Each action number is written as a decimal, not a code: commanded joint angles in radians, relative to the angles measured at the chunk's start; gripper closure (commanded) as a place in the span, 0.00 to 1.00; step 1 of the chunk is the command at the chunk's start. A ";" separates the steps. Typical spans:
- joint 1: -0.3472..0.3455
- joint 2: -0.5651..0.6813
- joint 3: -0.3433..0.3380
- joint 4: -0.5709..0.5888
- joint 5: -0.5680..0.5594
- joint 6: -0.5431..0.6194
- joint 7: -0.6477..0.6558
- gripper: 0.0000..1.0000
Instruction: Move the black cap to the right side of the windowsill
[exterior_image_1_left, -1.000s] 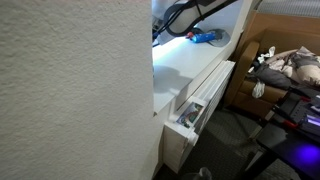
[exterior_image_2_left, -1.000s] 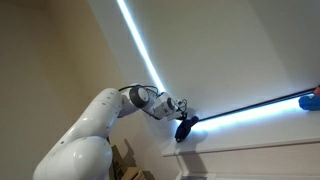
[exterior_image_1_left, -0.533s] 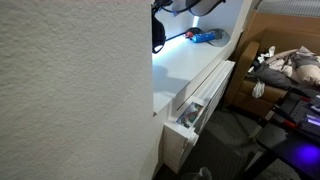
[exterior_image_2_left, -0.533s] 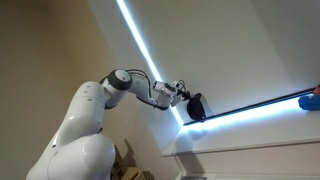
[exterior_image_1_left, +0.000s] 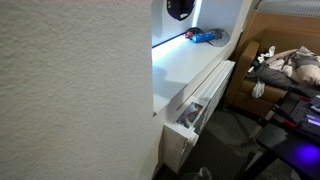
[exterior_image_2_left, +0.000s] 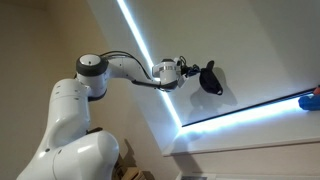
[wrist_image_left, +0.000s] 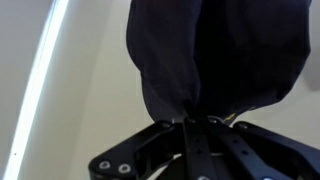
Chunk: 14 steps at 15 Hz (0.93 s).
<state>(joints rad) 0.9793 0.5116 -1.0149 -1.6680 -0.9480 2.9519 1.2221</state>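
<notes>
We carry the cap (wrist_image_left: 215, 50) in the air, well above the sill (exterior_image_1_left: 190, 70). The gripper (wrist_image_left: 190, 122) is closed on a small fold of its cloth, and the rest of the cap hangs free from the jaws. In an exterior view the cap (exterior_image_2_left: 211, 78) is beside the gripper (exterior_image_2_left: 196, 74), clearly higher than the strip of light (exterior_image_2_left: 250, 108) and the sill (exterior_image_2_left: 260, 148) under it.

The hold looks thin to us. Only a pinch of soft cloth is between the jaws, so a quick swing of the arm (exterior_image_2_left: 120, 68) could pull it out. From this height the cap would drop, and we judge it could roll off the front edge of the sill. A blue item (exterior_image_1_left: 207, 36) lies at the far end of the sill. If we lower the cap there without care, it may land on this item or push it.

Much is hidden. In an exterior view the cap (exterior_image_1_left: 180, 9) is cut by the top edge, and the near wall (exterior_image_1_left: 70, 90) covers the arm. In the wrist view the cap covers much of the picture, so we cannot see the sill below. The fingertips are lost in the dark fold. We cannot tell where the sill ends on its right side.
</notes>
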 joint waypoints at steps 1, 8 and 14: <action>0.044 -0.122 -0.151 -0.144 -0.075 0.194 0.155 1.00; -0.132 -0.351 -0.222 -0.223 -0.028 0.529 0.162 1.00; -0.253 -0.702 -0.038 -0.354 -0.025 0.517 0.087 1.00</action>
<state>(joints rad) 0.6939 -0.0040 -1.0822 -1.9006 -0.9917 3.4685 1.3899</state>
